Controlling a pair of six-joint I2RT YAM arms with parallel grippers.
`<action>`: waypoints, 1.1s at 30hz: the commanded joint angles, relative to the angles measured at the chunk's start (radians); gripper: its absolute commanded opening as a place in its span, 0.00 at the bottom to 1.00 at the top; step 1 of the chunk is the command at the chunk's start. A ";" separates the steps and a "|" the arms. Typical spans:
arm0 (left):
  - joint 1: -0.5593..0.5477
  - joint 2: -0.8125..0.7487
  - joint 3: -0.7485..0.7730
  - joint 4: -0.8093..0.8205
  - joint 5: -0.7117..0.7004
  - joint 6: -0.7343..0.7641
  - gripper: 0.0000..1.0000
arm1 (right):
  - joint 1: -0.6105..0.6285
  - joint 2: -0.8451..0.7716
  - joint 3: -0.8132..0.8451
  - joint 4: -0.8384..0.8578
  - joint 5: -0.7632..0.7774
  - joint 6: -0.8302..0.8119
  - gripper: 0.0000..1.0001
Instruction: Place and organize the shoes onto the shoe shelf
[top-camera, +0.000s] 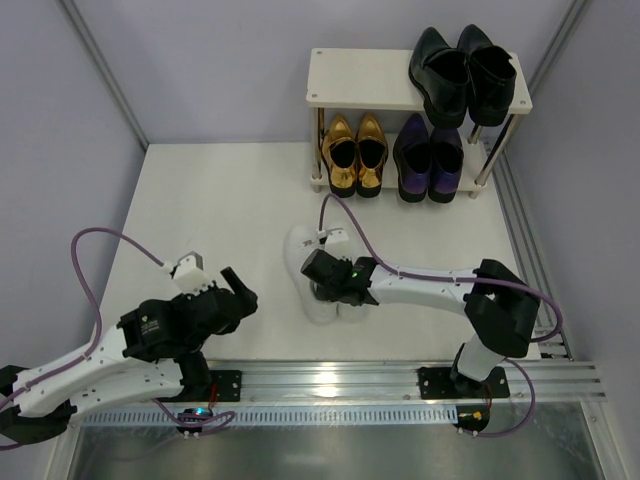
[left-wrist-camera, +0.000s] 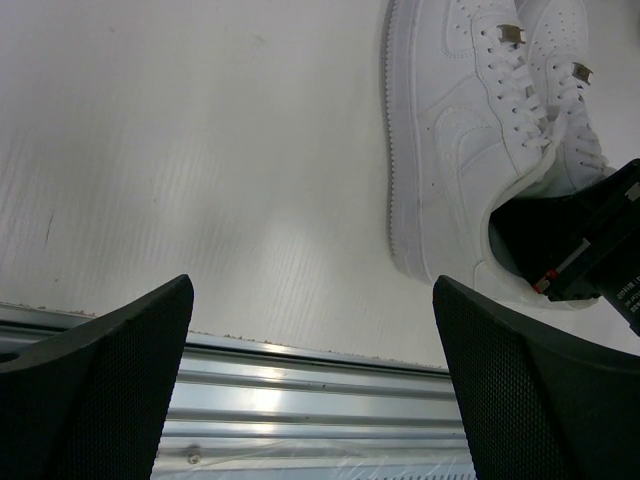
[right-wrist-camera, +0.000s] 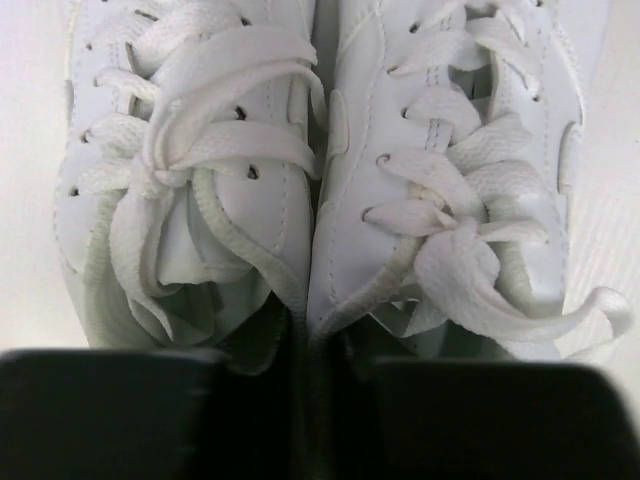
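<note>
The white sneakers (top-camera: 303, 256) stand side by side on the table in front of the shoe shelf (top-camera: 360, 80). My right gripper (top-camera: 335, 285) sits at their heels, one finger down inside each shoe. It is shut on the two inner collars (right-wrist-camera: 318, 300), which are pressed together. The pair also shows in the left wrist view (left-wrist-camera: 450, 130). Black loafers (top-camera: 465, 70) sit at the right of the top board. Gold loafers (top-camera: 355, 155) and purple loafers (top-camera: 430, 160) sit on the lower board. My left gripper (top-camera: 240, 290) is open and empty, left of the sneakers.
A metal rail (top-camera: 350, 380) runs along the table's near edge, and it also shows in the left wrist view (left-wrist-camera: 300, 390). Grey walls close in the left, back and right sides. The left half of the top board is bare.
</note>
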 joint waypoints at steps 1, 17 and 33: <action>0.000 -0.015 -0.004 -0.016 -0.021 -0.028 1.00 | -0.003 -0.028 0.047 0.040 -0.005 -0.007 0.04; 0.000 0.009 0.015 0.048 -0.026 0.035 1.00 | -0.013 -0.365 0.637 -0.153 -0.277 -0.603 0.04; 0.000 -0.026 0.053 -0.013 -0.049 0.018 1.00 | -0.329 0.135 1.440 0.130 0.162 -0.858 0.04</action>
